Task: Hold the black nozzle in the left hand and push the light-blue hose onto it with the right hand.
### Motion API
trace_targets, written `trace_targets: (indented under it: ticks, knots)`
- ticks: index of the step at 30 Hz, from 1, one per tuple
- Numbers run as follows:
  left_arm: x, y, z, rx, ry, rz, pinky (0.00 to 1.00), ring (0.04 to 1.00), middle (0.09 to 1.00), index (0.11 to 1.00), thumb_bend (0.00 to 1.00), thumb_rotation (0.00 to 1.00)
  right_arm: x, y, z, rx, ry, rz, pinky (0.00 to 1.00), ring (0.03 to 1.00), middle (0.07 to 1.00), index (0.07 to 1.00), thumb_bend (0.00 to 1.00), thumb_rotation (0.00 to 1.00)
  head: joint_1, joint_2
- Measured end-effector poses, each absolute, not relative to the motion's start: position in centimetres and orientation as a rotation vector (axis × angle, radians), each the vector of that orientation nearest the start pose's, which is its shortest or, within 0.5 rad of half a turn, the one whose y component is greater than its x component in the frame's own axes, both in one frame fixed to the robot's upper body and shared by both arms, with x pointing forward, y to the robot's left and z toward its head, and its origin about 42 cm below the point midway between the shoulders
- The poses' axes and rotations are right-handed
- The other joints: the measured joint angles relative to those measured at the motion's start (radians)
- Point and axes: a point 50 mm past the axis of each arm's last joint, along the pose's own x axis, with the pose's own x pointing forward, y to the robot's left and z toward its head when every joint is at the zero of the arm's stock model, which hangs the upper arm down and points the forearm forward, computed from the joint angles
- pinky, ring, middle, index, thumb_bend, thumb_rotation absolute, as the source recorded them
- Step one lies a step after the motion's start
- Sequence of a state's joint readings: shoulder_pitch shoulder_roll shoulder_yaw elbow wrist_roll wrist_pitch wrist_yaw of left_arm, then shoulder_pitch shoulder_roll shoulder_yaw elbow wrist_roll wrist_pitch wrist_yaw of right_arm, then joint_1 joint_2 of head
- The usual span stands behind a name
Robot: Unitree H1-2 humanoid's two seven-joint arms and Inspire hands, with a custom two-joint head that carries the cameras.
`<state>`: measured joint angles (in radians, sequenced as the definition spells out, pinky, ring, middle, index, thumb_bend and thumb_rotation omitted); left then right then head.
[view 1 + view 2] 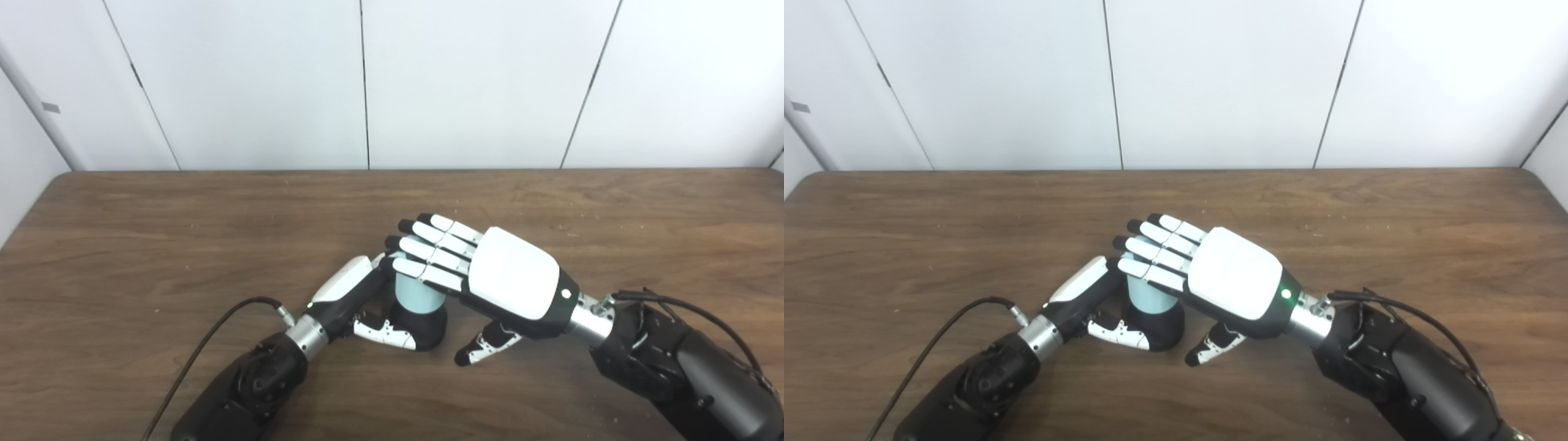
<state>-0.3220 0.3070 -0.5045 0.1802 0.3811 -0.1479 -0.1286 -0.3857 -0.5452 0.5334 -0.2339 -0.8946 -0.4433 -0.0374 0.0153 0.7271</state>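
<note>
At the middle of the brown wood-grain table (153,233) stands a short light-blue cylinder of hose (415,293), upright, its lower end seated on a rounded black nozzle base (432,327) that rests on the tabletop. Whether the hose sits over the nozzle or merely on it I cannot tell, since the joint is hidden.

The left hand (352,294), white-backed with black sides, wraps the pair from the left: its thumb curls across the front of the black base and its fingers disappear behind the hose, so it grips the nozzle and hose together. The right hand (1213,275) lies above and to the right, palm down, with its fingers (1157,251) stretched out straight and flat over the top of the hose, covering the upper end. Its thumb hangs down free beside the black base, touching nothing. It grasps nothing.

A black cable (202,355) loops from the left wrist across the table toward the bottom edge. White wall panels (478,79) stand behind the table.
</note>
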Motion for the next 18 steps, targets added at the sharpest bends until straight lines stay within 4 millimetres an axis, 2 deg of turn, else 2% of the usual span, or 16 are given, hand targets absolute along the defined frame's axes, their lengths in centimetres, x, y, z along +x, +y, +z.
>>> trace_targets:
  ticks: [7,18]
  knots:
    - [35.04,16.41,11.97,0.785,-0.249,-0.663,1.00,0.969,0.789,0.452,0.58,0.36,31.65,-18.18,23.73,-1.345,-1.113,0.668,0.98,0.973,0.936,0.902,0.71,0.25,0.002,0.000]
    - [35.06,16.46,11.97,0.786,-0.247,-0.663,1.00,0.968,0.793,0.450,0.58,0.36,31.96,-18.04,23.99,-1.343,-1.120,0.696,0.95,0.957,0.924,0.892,0.69,0.30,0.003,0.000]
